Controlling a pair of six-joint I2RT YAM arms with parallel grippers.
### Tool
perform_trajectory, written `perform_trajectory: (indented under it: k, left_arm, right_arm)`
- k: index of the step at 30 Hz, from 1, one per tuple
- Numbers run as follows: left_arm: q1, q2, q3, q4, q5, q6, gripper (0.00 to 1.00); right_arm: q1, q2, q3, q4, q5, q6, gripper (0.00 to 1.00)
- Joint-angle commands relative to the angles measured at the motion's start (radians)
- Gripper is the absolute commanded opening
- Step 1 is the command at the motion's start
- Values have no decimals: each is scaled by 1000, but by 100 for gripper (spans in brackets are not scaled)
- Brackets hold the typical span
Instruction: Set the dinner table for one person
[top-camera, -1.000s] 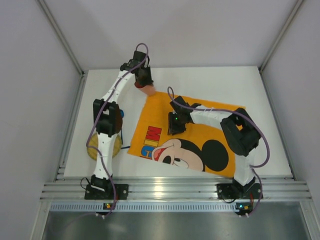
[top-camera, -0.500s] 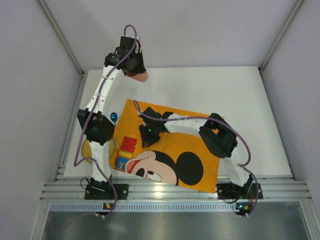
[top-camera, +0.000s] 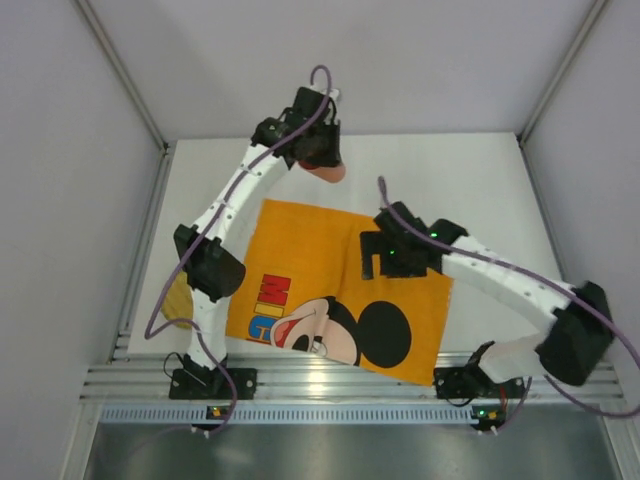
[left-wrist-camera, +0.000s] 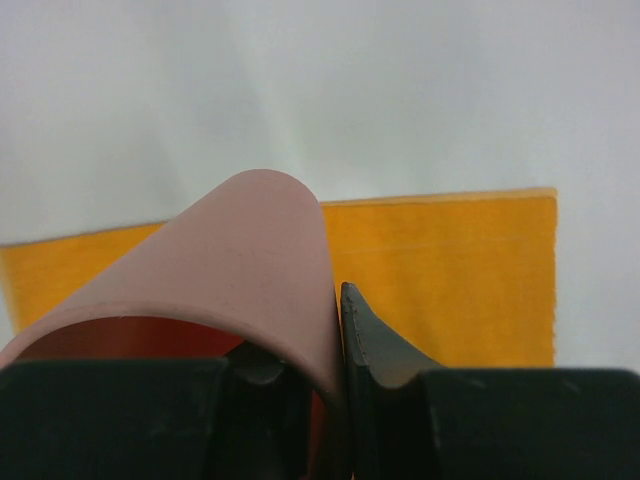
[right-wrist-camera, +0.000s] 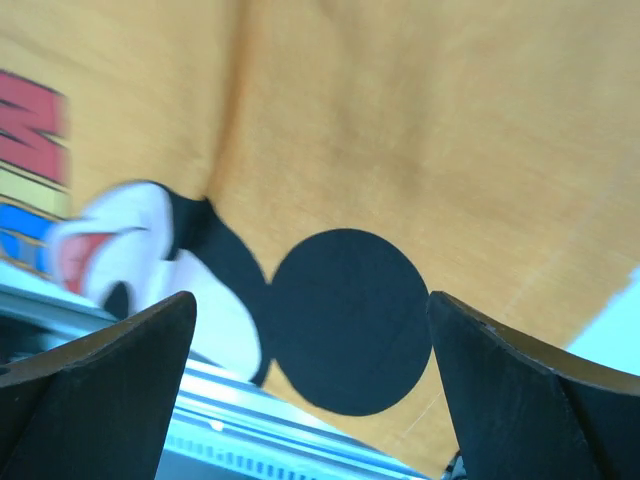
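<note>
One large plain white rectangular worktop (top-camera: 480, 170). One orange cloth mat (top-camera: 300, 245), printed with a single cartoon mouse and one block of coloured letters. One smooth dusty-pink cup (top-camera: 330, 172). One round yellowish flat thing (top-camera: 178, 298), mostly hidden under an arm, so what it is cannot be told. Two white-and-black robot arms: a left arm (top-camera: 235, 200) and a right arm (top-camera: 505, 285). Two tools, one per arm: the left tool (top-camera: 318, 155) and the right tool (top-camera: 375, 258), each with two dark fingers.
</note>
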Motion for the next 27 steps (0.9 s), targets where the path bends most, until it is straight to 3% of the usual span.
perform_trajectory:
  k: [1,5,14,15,21,27]
  left_arm:
    - [-166,20,-15,36,19,-13,0]
    - [-306,124,49,49,26,-23,0]
    - [-509,235,22,67,-18,-8,0]
    - [-533,247,35,67,-76,-7,0]
    - [-569,322,85,50,-150,-28,0]
    - [-576,354,57,101,-158,-63,12]
  right_arm:
    - [-43,-291,19,-166,142,115,100]
    - [-88,-490,83,-315,204,169,100]
    - [-103,-678,76,-515,290,279,100]
    - [-103,-696,65,-529,288,294,100]
    - [-103,-790,42,-607,285,322,100]
    - [-103,-828,44,-644,290,327,100]
